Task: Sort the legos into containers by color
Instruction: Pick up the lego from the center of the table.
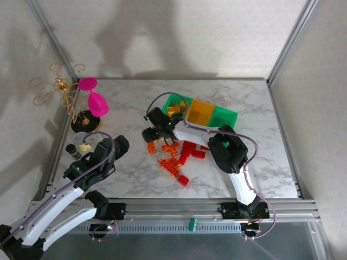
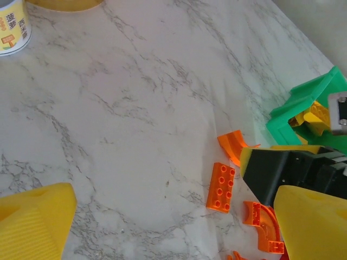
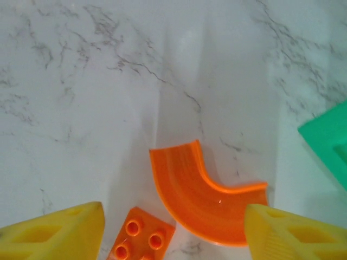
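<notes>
White marble table (image 1: 260, 162) lies under me, with the bins (image 1: 203, 114) set toward its far edge and the loose legos (image 1: 179, 157) scattered at its middle, nearer than the bins. My right gripper (image 3: 174, 233) hangs over an orange arch (image 3: 198, 197), its fingers spread wide, holding nothing. The arch sits between them on the bare marble, just off the corner of the green bin (image 3: 328, 143), with an orange brick (image 3: 142, 238) close beside it. I judge the arch light, hard and stiff, so it will not give under a pinch. It looks glossy too, so on this smooth top it may skid or twist out of the squeeze. I would close across the middle of its band, inner curve against outer, and not on the thin tips, keeping clear of the brick. My left gripper (image 2: 173, 222) is also spread wide and empty, nearer the table's left edge, close to a cup (image 2: 12, 27).
</notes>
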